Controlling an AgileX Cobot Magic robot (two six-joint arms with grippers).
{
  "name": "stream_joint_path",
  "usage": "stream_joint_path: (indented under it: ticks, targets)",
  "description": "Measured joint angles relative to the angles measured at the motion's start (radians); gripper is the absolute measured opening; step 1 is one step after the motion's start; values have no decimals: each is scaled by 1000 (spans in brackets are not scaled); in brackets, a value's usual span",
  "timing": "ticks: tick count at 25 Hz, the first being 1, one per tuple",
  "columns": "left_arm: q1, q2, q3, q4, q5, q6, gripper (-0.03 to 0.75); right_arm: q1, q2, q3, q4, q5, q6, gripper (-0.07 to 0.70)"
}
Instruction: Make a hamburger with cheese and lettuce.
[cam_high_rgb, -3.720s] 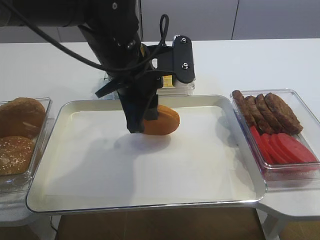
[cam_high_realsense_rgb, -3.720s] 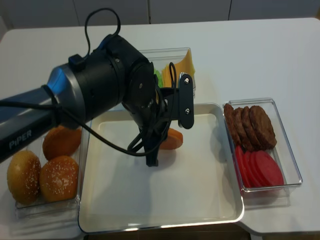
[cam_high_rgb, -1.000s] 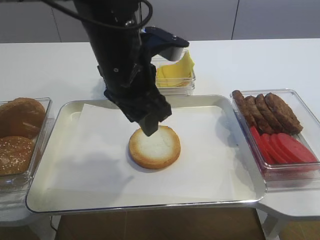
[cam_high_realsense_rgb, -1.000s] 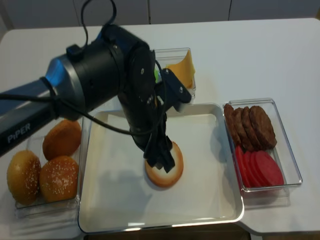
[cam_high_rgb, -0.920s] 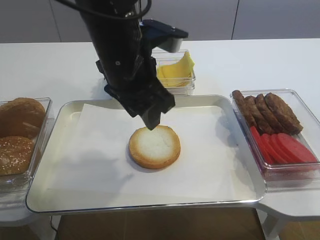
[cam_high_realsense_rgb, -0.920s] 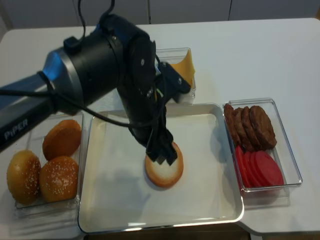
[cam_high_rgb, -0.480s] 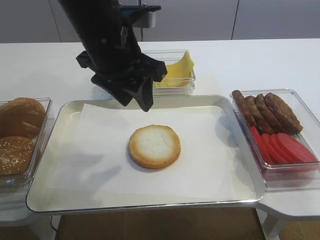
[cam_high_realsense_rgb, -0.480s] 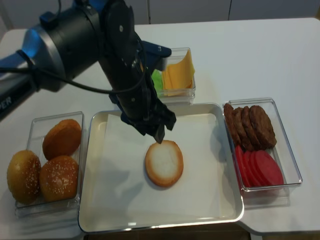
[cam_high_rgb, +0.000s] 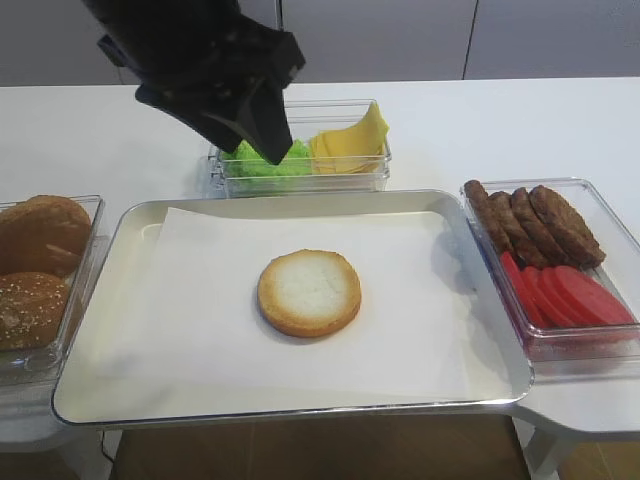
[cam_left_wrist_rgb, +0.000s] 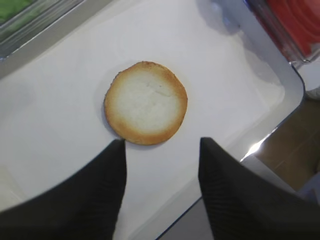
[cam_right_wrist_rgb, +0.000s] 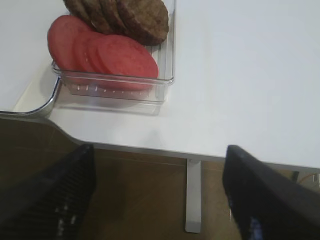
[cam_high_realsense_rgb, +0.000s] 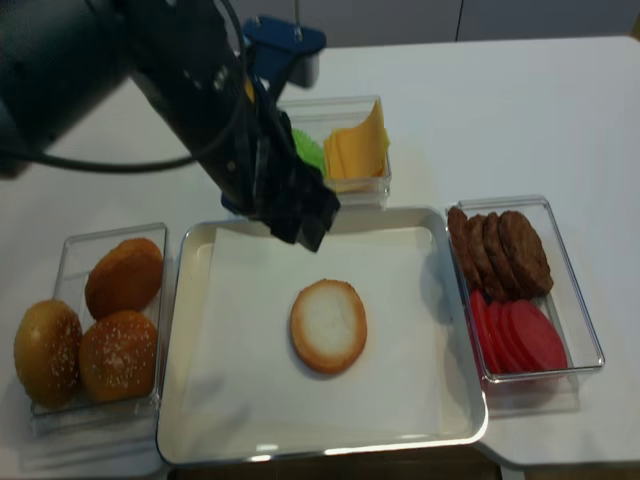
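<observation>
The hamburger's bun half (cam_high_rgb: 309, 293) lies cut face up on white paper in the middle of the metal tray (cam_high_rgb: 300, 200); the left wrist view shows it (cam_left_wrist_rgb: 146, 102) from above. My left gripper (cam_high_rgb: 272, 142) hangs open and empty, high over the tray's back left edge, in front of the lettuce (cam_high_rgb: 290, 162) and apart from the bun. Green lettuce (cam_high_realsense_rgb: 308, 150) and fanned yellow cheese (cam_high_rgb: 350, 140) share a clear box behind the tray. My right gripper (cam_right_wrist_rgb: 157, 150) is open and empty beyond the table's edge, and shows only in its own wrist view.
A clear box right of the tray holds dark patties (cam_high_rgb: 530, 225) and red tomato slices (cam_high_rgb: 570, 295). Another box on the left holds whole buns (cam_high_rgb: 35, 265). The right wrist view shows the tomato slices (cam_right_wrist_rgb: 105, 50) near the table's edge.
My left gripper has risen off the bun half and drawn back to the left toward the lettuce box. The bun half has been set down flat on the paper.
</observation>
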Motion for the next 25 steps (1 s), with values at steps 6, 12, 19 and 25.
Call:
stream_joint_path:
  ticks: [6, 12, 19, 25]
  targets:
    - [0, -141, 78, 0, 7, 19, 353, 0, 0, 0, 0, 2, -2, 619]
    - [0, -274, 192, 34, 13, 26, 352, 0, 0, 0, 0, 2, -2, 619]
    - [2, -452, 335, 172, 15, 20, 352, 0, 0, 0, 0, 2, 0, 619]
    - [2, -667, 466, 182, 21, 38, 352, 0, 0, 0, 0, 2, 0, 619]
